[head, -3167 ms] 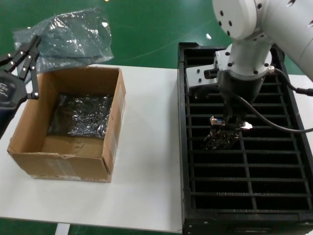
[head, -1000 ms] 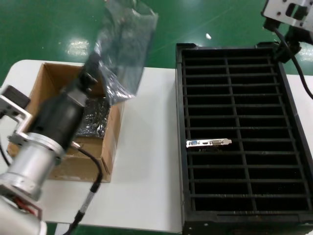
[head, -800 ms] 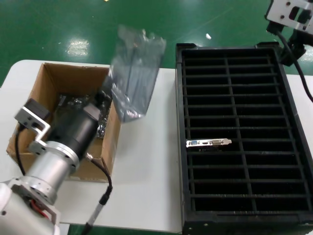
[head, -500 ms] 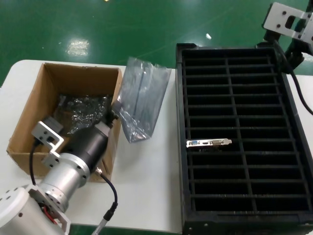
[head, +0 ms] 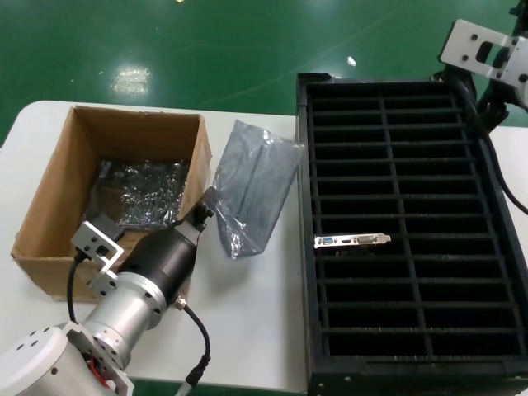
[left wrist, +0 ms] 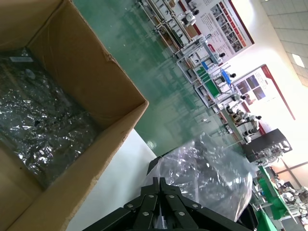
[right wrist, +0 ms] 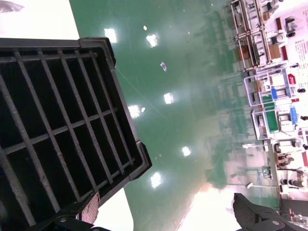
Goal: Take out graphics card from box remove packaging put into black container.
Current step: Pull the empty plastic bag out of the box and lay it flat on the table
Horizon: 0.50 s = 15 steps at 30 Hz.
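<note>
The graphics card (head: pixel 352 241) stands in a slot of the black container (head: pixel 305 272), its silver bracket with a blue and a white port facing up. The grey packaging (head: pixel 256 194) hangs above the white table between the box (head: pixel 49 247) and the container. My left gripper (head: pixel 206 206) is low at the bag's near edge, beside the box's corner, shut on the bag; in the left wrist view its fingers (left wrist: pixel 159 185) are pressed together with the packaging (left wrist: pixel 207 175) beyond them. My right gripper (right wrist: pixel 168 209) is open and empty, beyond the container's far right corner (right wrist: pixel 130 163).
A glossy dark bagged bundle (head: pixel 136 194) lies in the box; it also shows in the left wrist view (left wrist: pixel 38 120). The right arm (head: pixel 487 58) is at the container's far right. Green floor surrounds the table.
My left gripper has brought the packaging down from above the box to above the table beside the container. My right gripper has let go of the card in a slot and drawn back to the far right.
</note>
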Tool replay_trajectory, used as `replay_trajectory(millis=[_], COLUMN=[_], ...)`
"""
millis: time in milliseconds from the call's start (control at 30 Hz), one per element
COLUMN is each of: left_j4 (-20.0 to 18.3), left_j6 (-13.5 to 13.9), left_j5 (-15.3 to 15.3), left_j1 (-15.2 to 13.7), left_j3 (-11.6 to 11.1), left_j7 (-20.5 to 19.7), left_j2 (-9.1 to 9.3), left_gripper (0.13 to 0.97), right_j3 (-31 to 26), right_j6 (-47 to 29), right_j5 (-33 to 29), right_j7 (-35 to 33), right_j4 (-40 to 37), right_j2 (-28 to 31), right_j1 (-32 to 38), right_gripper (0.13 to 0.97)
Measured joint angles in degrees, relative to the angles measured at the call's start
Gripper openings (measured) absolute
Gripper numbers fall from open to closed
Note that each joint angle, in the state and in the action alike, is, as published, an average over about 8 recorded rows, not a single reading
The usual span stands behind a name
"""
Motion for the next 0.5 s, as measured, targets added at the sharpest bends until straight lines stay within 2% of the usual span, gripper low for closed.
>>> replay_trajectory(millis=[333,500], left_j4=[-0.71,-2.33], left_j6=[0.8,2.46], left_j5=[1.52,4.02], left_j1=[0.62,1.18], left_j3=[-1.04,-3.41], left_j7=[-0.55,-0.27], left_j2=[0.7,1.78], left_gripper=[0.186,0.241], right_j3=[3.95,6.73], right_j6=[0.84,1.77], right_j5=[-1.69,-3.61], right_j7=[-0.55,-0.16], right_j4=[2.96,7.51], right_j2=[-0.75,-1.42], right_j1=[-3.51,-7.4], right_gripper=[0.966,0.966])
